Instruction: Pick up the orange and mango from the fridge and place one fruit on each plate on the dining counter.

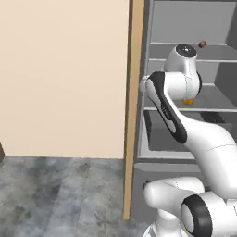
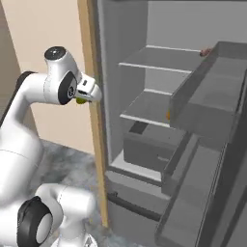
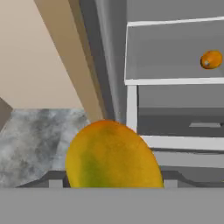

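Observation:
The yellow-green mango [image 3: 111,157] with an orange blush sits right in front of the hand camera, and my gripper [image 3: 113,181] is shut on it, outside the fridge [image 2: 144,96] by its tan side panel. A sliver of the mango [image 2: 81,100] shows under the hand [image 2: 89,94]. The orange [image 3: 211,59] lies on a middle shelf inside the open fridge, and a sliver of the orange [image 2: 168,115] shows behind the door bin. The plates and the dining counter are out of view.
The fridge door stands open on the right with deep grey bins [image 2: 207,101]. A small brownish-red round item [image 1: 202,44] lies on an upper shelf. A grey drawer [image 2: 144,149] sits below the shelves. The tan panel [image 1: 132,106] borders a beige wall, above marbled grey floor [image 1: 55,190].

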Controlling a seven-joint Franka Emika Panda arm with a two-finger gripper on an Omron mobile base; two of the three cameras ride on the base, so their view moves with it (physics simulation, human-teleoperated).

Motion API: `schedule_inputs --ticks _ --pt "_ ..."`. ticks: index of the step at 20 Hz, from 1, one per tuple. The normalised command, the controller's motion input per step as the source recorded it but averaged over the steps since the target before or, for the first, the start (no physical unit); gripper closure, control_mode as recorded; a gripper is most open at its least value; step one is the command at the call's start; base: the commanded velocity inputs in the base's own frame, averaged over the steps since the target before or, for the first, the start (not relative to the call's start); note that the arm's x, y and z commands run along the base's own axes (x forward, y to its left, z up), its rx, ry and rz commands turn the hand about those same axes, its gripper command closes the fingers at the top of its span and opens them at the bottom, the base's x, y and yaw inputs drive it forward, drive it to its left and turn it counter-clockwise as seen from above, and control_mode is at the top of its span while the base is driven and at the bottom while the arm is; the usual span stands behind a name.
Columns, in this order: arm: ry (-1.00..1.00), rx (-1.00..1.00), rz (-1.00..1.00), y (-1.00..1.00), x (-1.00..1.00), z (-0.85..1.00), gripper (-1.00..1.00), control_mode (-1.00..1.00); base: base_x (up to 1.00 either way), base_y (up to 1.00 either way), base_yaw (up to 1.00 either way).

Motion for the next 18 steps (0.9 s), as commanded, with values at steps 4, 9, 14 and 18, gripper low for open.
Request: schedule_inputs --ticks 4,9,14,18 --pt "0.0 0.0 0.0 0.0 0.0 0.0 1.0 1.0 -0.01 0.34 0.9" --pt "0.0 0.0 0.0 0.0 0.0 0.0 1.0 1.0 -0.05 0.14 0.98" --pt "0.0 0.0 0.0 0.0 0.0 0.0 1.0 1.0 -0.09 0.0 1.0" --pt "0.0 0.0 0.0 0.0 0.0 0.0 1.0 1.0 -0.08 0.0 1.0"
